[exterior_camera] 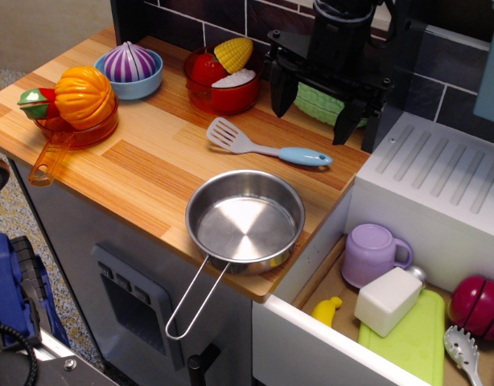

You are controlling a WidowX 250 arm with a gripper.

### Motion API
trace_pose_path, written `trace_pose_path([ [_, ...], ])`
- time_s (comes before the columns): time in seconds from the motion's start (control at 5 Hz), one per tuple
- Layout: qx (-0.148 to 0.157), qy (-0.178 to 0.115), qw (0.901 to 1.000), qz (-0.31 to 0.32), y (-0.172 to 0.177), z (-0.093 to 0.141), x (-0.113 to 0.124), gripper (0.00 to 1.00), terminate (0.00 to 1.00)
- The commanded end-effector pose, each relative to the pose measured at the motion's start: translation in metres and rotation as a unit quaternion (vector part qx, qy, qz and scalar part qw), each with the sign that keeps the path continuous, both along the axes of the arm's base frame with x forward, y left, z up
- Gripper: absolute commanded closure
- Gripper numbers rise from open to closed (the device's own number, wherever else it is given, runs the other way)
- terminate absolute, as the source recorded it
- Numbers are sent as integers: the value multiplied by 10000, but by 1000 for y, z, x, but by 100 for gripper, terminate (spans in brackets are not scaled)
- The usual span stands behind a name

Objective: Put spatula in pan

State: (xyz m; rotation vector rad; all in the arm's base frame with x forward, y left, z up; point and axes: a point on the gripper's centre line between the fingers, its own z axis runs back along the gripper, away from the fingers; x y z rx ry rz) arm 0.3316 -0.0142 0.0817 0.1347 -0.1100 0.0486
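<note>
Hovering above the back of the counter (150, 161), my gripper (315, 104) has its fingers spread apart and holds nothing. I see the spatula (263, 145) lying flat on the wood just below and in front of it, head pointing left, blue handle to the right. I see the pan (245, 221) near the counter's front edge, close to the spatula but apart from it, handle overhanging.

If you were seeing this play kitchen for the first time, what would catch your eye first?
Probably the round shiny steel pan, empty at the wooden counter's front edge, its wire handle hanging over. Just behind it lies the small grey-headed, blue-handled spatula. Above that the black gripper hangs open, holding nothing.
</note>
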Motion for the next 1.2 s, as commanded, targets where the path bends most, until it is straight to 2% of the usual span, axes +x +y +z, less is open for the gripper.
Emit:
trace_pose_path([
  [0.0, 0, 0, 10000, 0, 0, 0, 0, 0, 0],
  [0.2, 14, -89, 9949, -1004, 0, 1, 4, 0, 0],
  [0.4, 260, -438, 9777, -2039, 3, -4, 12, 0, 0],
  [0.6, 251, -741, 9559, -2832, 6, -15, 16, 0, 0],
  [0.8, 166, -778, 9440, -3203, 7, -22, 20, 0, 0],
  [1.0, 133, -804, 9390, -3342, 10, -28, 24, 0, 0],
])
